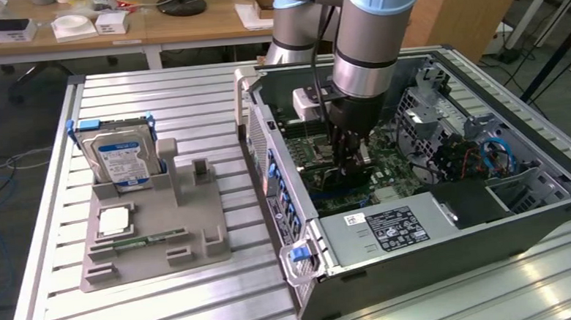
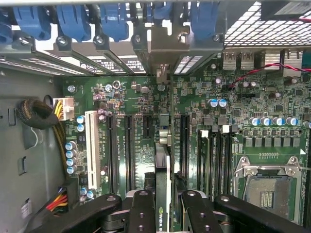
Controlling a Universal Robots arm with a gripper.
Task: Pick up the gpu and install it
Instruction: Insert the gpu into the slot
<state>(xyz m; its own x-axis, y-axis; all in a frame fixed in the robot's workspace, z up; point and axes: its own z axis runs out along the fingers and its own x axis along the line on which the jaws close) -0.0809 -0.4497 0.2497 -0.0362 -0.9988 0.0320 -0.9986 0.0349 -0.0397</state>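
My gripper (image 1: pixel 349 153) reaches down into the open computer case (image 1: pixel 447 258), over the green motherboard (image 2: pixel 121 97). It is opening to let go of the gpu (image 2: pixel 163 141), which I see edge-on in the wrist view as a thin card between the black fingers (image 2: pixel 142 208). The card's green board edge with a logo shows between the pads. Its silver end bracket (image 2: pixel 163 48) sits against the row of rear slot openings of the case. The card stands upright in line with a long black expansion slot; whether it is seated in the slot I cannot tell.
On the slatted table at the exterior view's left, a grey fixture (image 1: pixel 158 247) holds a silver hard drive (image 1: pixel 119 158) and a narrow green memory stick (image 1: pixel 138 241). Inside the case are the power supply (image 1: pixel 392 228), blue cables (image 1: pixel 496 156), a processor socket (image 2: pixel 265 189) and blue slot latches (image 2: pixel 73 22).
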